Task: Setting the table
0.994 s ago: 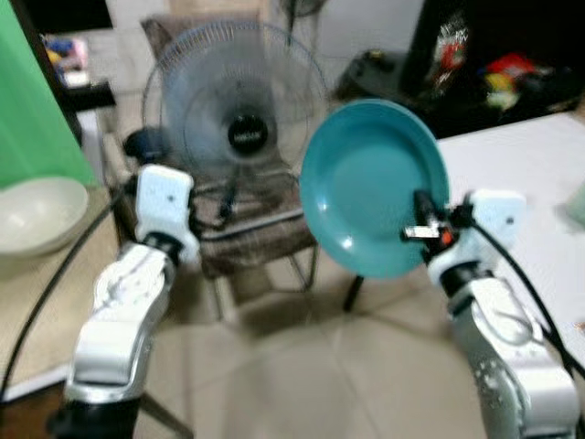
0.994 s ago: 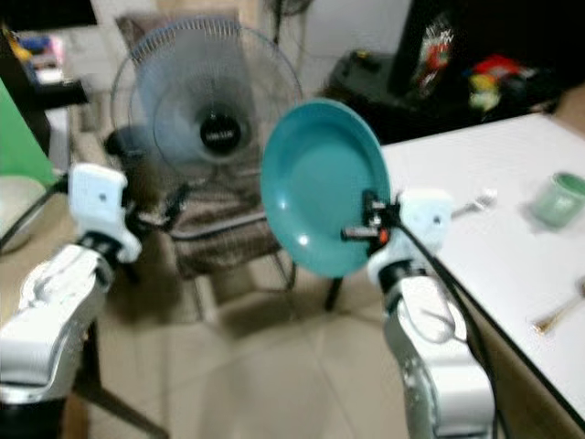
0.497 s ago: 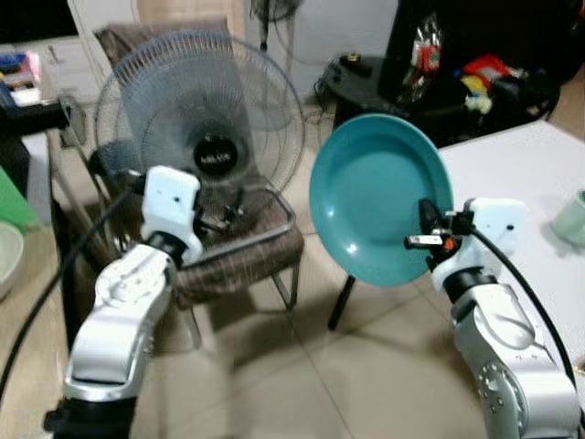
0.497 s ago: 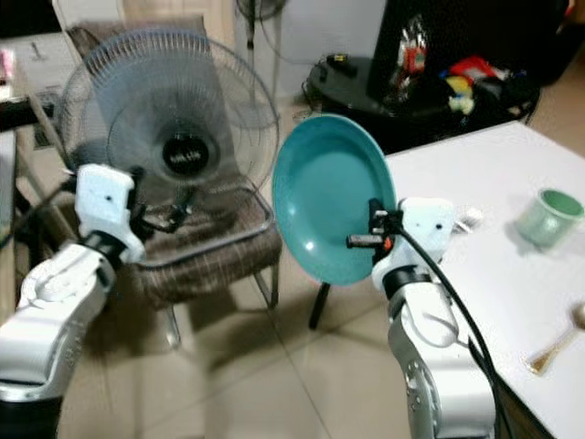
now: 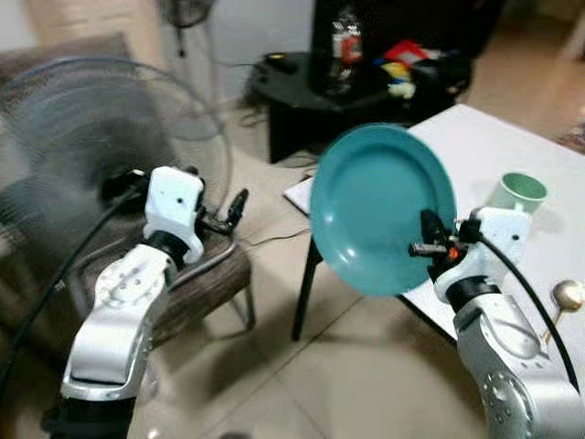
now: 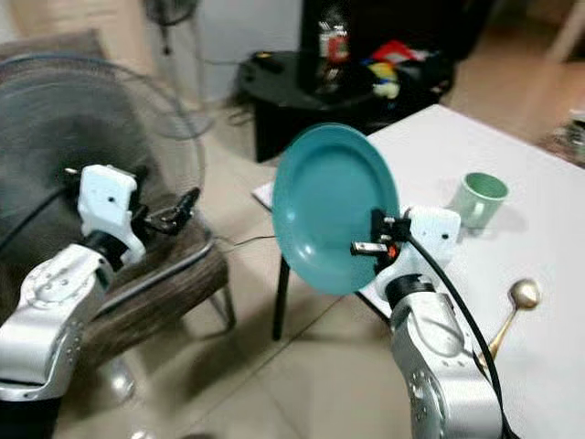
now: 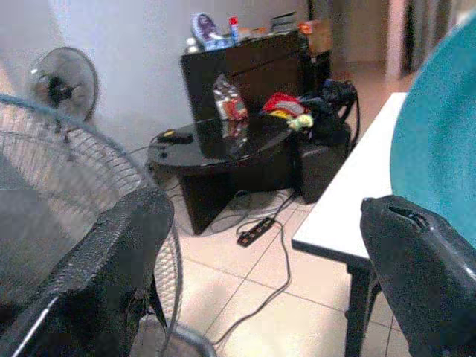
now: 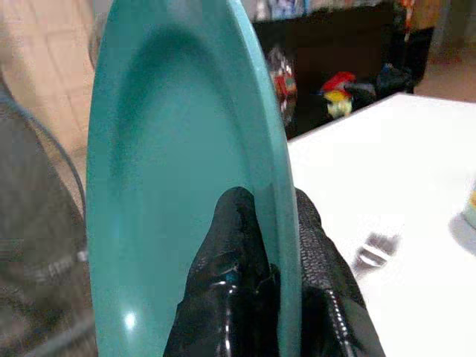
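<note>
The right tool (image 8: 271,245) pinches the rim of an upright teal plate (image 5: 379,206) — near the white tabletop (image 6: 548,238). The left tool (image 7: 253,260) is spread wide, empty.

A beige tiled floor (image 5: 274,384) ran under a big standing fan (image 5: 82,155) beside a plaid-cushioned chair (image 6: 164,283), a low black round table (image 7: 216,152) cluttered with bright oddments, and a white table (image 6: 475,146) at the right.
</note>
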Robot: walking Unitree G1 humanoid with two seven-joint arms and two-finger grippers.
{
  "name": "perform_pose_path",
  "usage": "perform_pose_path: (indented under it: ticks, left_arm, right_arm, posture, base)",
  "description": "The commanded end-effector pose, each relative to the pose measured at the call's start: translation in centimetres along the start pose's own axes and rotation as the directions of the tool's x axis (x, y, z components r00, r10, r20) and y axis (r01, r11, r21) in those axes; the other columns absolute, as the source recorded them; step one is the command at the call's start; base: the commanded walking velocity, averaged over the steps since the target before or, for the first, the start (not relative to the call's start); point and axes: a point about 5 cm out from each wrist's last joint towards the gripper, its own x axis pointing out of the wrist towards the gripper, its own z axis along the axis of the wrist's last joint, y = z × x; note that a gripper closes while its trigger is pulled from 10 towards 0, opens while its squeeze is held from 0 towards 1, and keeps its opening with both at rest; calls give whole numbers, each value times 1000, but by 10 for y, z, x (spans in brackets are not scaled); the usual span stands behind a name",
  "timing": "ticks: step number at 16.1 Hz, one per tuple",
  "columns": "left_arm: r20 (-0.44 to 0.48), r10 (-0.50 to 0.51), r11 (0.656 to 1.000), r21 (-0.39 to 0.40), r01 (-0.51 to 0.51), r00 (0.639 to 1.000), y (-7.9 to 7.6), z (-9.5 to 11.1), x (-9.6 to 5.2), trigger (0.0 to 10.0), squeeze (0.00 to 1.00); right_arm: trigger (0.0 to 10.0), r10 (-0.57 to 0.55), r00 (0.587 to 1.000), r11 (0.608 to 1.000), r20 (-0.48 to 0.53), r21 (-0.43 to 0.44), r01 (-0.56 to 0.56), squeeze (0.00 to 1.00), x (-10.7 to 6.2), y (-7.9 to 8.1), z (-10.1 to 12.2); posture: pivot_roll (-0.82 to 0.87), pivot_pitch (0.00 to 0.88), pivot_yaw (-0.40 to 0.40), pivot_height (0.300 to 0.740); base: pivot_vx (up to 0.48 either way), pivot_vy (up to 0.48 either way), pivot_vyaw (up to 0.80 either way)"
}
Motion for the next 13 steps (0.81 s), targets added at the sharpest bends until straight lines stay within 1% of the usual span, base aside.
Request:
perform_pose_path:
  ticks: [1,3,5,7,8,9,11,13]
  left_arm:
    - [0,-25,1000,-3,25,1000,-2,0,0,10000,0]
    - [-2,-48,999,-6,48,999,-6,-1,-1,10000,0]
    - [-1,-59,998,-6,59,998,-6,0,0,10000,0]
    - [-1,-72,997,-4,72,997,-7,-1,-1,10000,0]
    - [-10,-84,996,0,84,996,-8,-2,-2,10000,0]
    - [-14,-145,989,1,145,989,-11,-2,-4,10000,0]
    - [-13,-194,981,0,194,981,-13,-1,-3,10000,0]
    - [-12,-276,961,8,277,961,-17,0,-3,10000,0]
  right_arm:
    - [10000,15,1000,1000,19,26,-15,0,-5,2,6]
    - [10000,11,1000,999,12,37,-12,0,-7,0,6]
    - [10000,18,1000,998,1,67,-18,0,-9,0,7]
    - [10000,25,1000,989,-16,150,-22,0,-10,-2,7]
    - [10000,33,999,983,-23,182,-28,0,-10,-3,6]
    - [10000,64,996,968,-59,247,-47,0,-10,-8,5]
    - [10000,78,993,958,-91,282,-49,0,-10,-14,4]
    - [10000,89,986,936,-138,349,-36,0,-10,-21,3]
  posture:
    - [14,0,-13,740]
    - [14,0,-13,740]
    - [14,0,-13,740]
    - [9,0,-15,740]
    - [8,0,-14,740]
    - [7,0,-17,740]
    - [8,0,-21,740]
    - [8,0,-24,740]
  base:
    - [337,0,-800]
    - [338,0,-800]
    - [337,0,-800]
    - [328,0,-800]
    - [262,0,0]
    - [0,0,0]
    - [0,0,0]
    - [0,0,0]
